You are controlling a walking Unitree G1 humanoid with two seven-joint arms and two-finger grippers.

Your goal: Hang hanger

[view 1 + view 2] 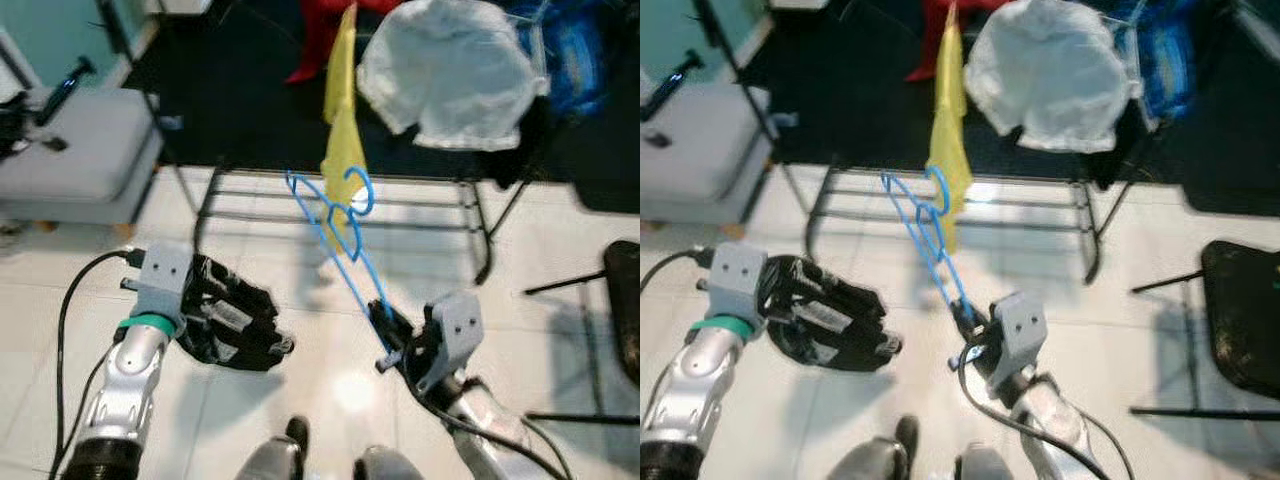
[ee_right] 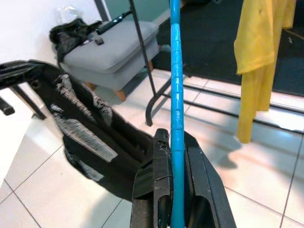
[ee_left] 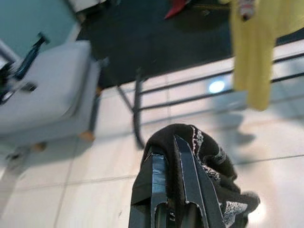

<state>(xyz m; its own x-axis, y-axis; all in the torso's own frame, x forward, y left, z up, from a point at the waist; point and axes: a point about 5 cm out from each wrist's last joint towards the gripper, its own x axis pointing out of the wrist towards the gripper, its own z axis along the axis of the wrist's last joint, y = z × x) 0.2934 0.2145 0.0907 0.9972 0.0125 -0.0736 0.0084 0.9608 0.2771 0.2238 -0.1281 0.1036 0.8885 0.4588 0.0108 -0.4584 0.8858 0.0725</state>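
Blue hanger [image 1: 340,240] is held out front by the right gripper [image 1: 392,340], fingers pinched on its lower bar; seen clearly in the right wrist view, where the blue bar runs straight between the two black fingers [image 2: 159,175]; hook end is pointed up & away toward the drying rack [image 1: 470,200]. Hook is seen near the yellow cloth [image 1: 343,110] hanging off the rack; whether it's touching a rail can't be told from here. Left gripper [image 1: 255,340] is kept low over the tiled floor [image 1: 560,330] w/ a black garment [image 1: 225,320] bunched around its fingers; fingers pressed on that cloth, by the look of the left wrist view. White garment [image 1: 450,70] is draped over the rack's top, right of the yellow one; grey seat [image 1: 80,150] off to the left.

Step in hand, as judged: hook to be carried up to a rail & dropped over it. To be done well: grip kept firm so the hanger isn't swung sideways; hook opening turned down toward the rail; a bare stretch of rail picked, clear of the yellow cloth; release only once the hook is seated.
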